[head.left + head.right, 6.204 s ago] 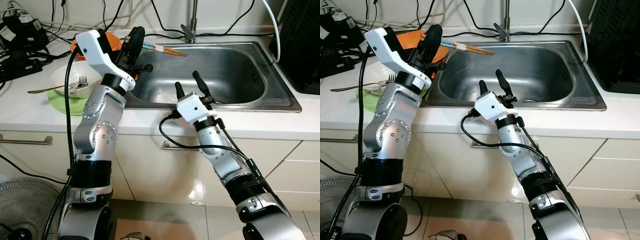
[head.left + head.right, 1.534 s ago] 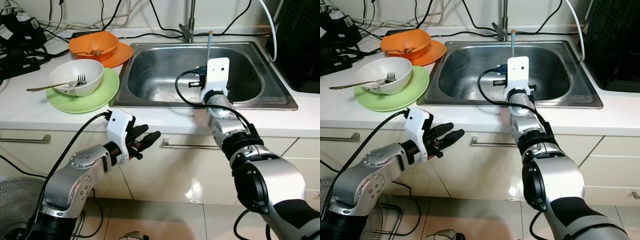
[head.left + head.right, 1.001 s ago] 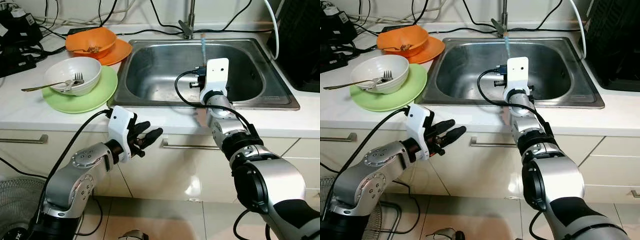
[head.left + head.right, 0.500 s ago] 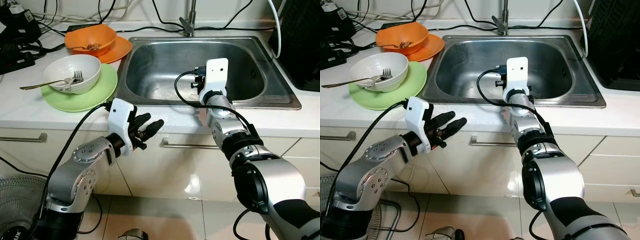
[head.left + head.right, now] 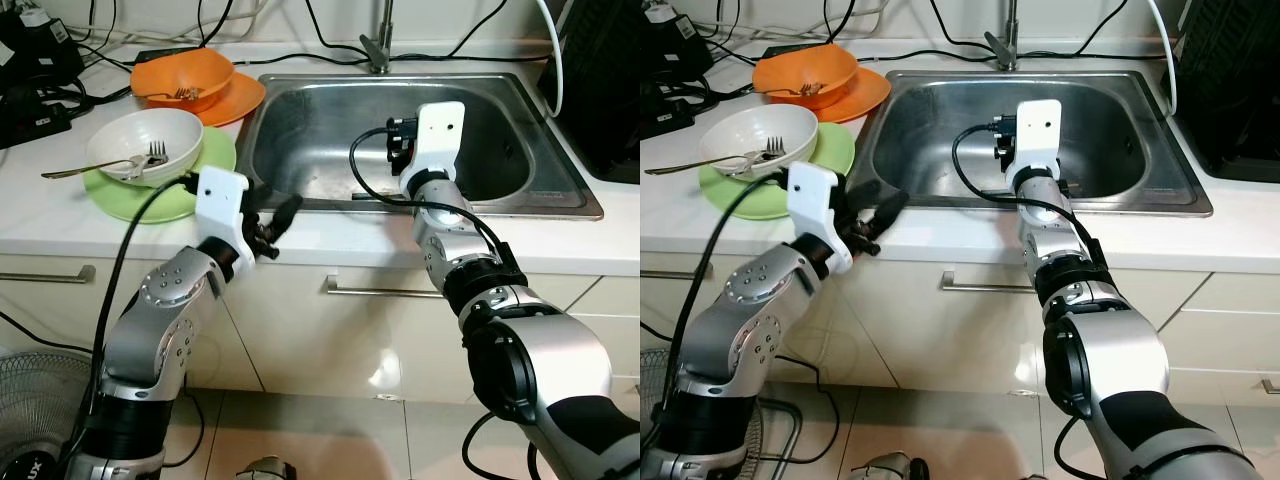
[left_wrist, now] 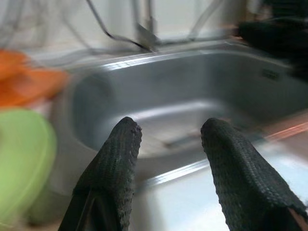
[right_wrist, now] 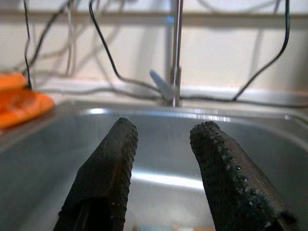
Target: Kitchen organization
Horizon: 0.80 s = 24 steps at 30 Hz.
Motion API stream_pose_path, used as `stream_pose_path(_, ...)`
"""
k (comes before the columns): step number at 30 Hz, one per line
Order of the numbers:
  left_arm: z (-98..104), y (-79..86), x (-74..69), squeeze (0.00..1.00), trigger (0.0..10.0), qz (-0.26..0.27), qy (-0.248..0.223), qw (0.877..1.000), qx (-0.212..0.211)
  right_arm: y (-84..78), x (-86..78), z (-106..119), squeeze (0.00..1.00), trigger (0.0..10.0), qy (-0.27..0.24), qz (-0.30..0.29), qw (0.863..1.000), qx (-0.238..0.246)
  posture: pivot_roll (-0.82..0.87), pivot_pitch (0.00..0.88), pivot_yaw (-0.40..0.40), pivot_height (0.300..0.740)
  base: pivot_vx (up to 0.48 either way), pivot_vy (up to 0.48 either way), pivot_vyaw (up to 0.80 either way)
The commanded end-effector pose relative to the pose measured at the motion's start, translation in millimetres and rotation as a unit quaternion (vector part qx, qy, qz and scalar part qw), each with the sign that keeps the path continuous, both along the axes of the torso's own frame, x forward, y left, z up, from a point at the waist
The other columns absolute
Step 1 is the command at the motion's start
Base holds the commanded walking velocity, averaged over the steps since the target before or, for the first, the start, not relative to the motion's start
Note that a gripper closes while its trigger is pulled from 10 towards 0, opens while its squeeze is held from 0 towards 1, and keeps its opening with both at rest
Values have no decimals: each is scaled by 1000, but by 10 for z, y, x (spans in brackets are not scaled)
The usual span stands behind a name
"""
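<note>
My left gripper (image 5: 272, 222) is open and holds nothing. It hovers at the counter's front edge, between the green plate (image 5: 128, 203) and the steel sink (image 5: 560, 205). A white bowl (image 5: 140, 140) holding a fork (image 5: 152, 155) sits on that plate. My right gripper (image 7: 163, 132) hangs over the sink, open, pointing at the faucet (image 7: 175, 72). A light blue and orange strip (image 7: 166, 228), perhaps chopsticks, shows low in the basin. An orange bowl (image 5: 185, 72) stands on an orange plate (image 5: 243, 100) at the back left.
Black cables and power adapters (image 5: 40, 70) crowd the back left of the counter. A dark rack (image 5: 600, 80) stands right of the sink. White cabinet drawers with metal handles (image 5: 370, 292) run below the counter. A floor fan (image 5: 30, 410) stands low on the left.
My left gripper has come down from high above the counter to its front edge. The chopsticks that stood up out of my right gripper a second ago are gone from it.
</note>
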<state>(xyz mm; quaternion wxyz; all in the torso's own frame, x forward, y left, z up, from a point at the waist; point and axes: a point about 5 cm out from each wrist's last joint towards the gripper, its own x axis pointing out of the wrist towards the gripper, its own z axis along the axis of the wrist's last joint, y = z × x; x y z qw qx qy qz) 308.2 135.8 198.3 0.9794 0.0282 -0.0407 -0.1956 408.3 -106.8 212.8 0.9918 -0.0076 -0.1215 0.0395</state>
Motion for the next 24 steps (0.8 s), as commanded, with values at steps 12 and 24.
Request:
stream_pose_path(12,84,144,-62,0,10000,145,-229,935,228,97,-247,-421,0,10000,-16,22,1000,16,217,24,50,740,0,0,0)
stream_pose_path(24,-125,520,-133,0,10000,235,-231,918,221,127,-486,-864,0,10000,30,1,999,44,204,0,59,740,0,0,0)
